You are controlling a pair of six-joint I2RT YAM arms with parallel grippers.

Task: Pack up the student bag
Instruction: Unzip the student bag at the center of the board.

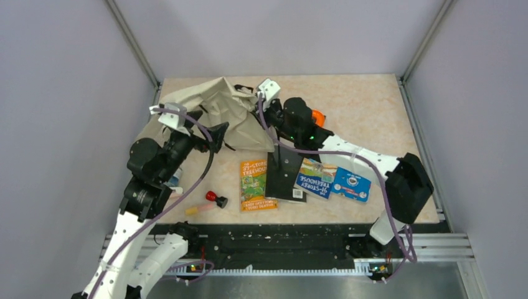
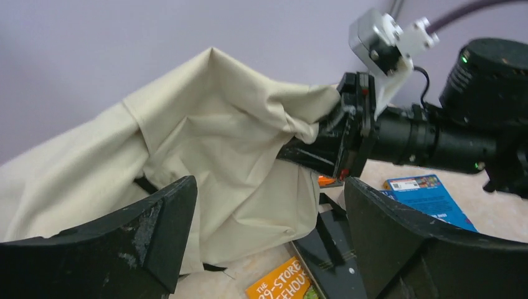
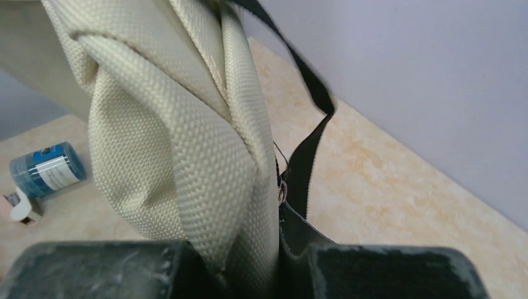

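Note:
The student bag (image 1: 218,112), a crumpled cream fabric pack, lies at the back left of the table. My right gripper (image 1: 264,107) is shut on a bunched fold of it, and the cream weave (image 3: 168,143) and a black strap (image 3: 305,162) are pinched between its jaws (image 3: 255,268). In the left wrist view that fold (image 2: 205,143) is pulled up by the right gripper (image 2: 324,140). My left gripper (image 2: 268,230) is open just in front of the bag's lower edge, apart from the fabric, with nothing between its fingers (image 2: 155,230). In the top view it (image 1: 215,134) sits at the bag's near left side.
An orange book (image 1: 256,185), a black notebook (image 1: 285,174), a blue book (image 1: 315,179) and a blue box (image 1: 351,184) lie in a row near the front. A red and black item (image 1: 216,199) and a pale stick (image 1: 193,209) lie front left. A blue roll (image 3: 47,168) lies beside the bag.

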